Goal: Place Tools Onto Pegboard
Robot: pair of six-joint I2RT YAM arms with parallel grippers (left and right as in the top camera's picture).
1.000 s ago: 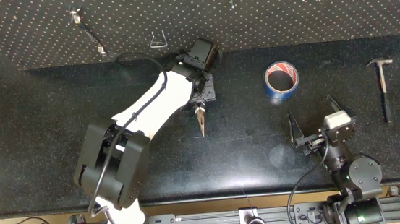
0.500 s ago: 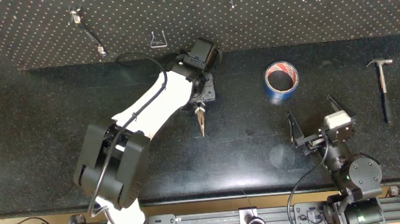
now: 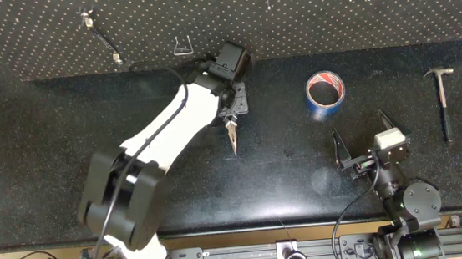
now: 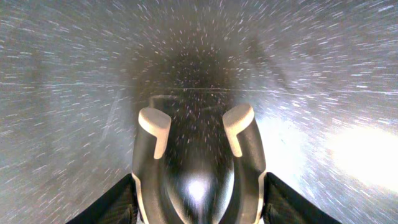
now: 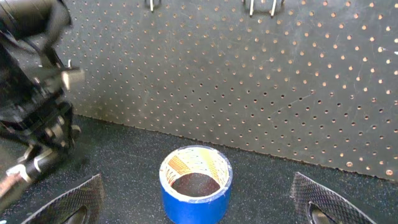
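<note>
- The needle-nosed steel pliers with black and off-white handles (image 3: 232, 136) are near the middle of the black speckled tabletop (image 3: 49, 162). Their nose points to 6 o'clock and their handles to 12, just short of the black perforated pegboard (image 3: 38, 37).
- I judge them stiff, dense and nose-heavy, and slick on the bare metal. The sleeved handles are the place to hold them.
- My left pincer (image 4: 199, 180) looks closed across both handles, with a finger against each outer side.
- A triangular wire hook (image 3: 182, 46) sits on the pegboard at 11 o'clock from the pliers.
- I see no true container. The blue tape roll (image 3: 326, 93) at 2 o'clock stands on end, its core hollow.
- My right pincer (image 3: 363, 139) is spread open at 4 o'clock, holding nothing.
</note>
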